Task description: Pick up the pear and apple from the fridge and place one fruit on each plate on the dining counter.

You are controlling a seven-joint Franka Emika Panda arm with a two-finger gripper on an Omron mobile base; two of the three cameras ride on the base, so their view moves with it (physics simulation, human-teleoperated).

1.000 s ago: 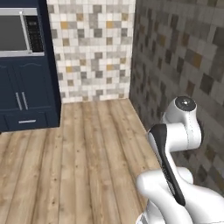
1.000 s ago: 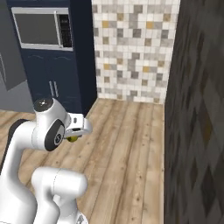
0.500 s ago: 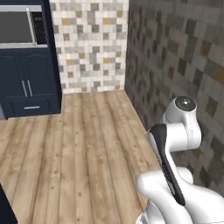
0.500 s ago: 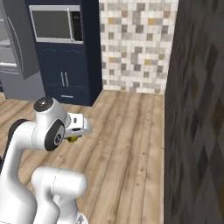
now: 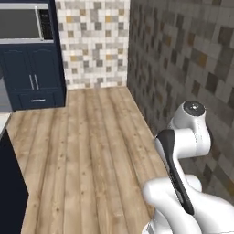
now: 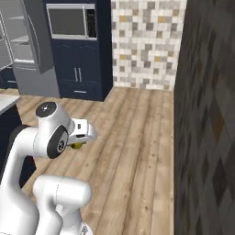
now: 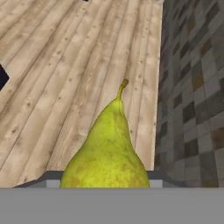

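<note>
Item: pear [image 7: 108, 153], yellow-green with darker mottling, stem pointing away from the hand. Location: gripped in the fingers [image 6: 77, 145], closed tight against its sides, carried in the air above the wooden floor [image 5: 87, 141]; a yellow sliver shows under the hand in the right base view. Surroundings: dark stone-tiled wall [image 5: 183, 55] close beside the arm; mosaic-tiled wall [image 5: 93, 43] beyond; navy cabinets [image 6: 80, 73] with built-in microwave [image 6: 69, 21]; grey fridge [image 6: 30, 50], door open, at the far left.
</note>
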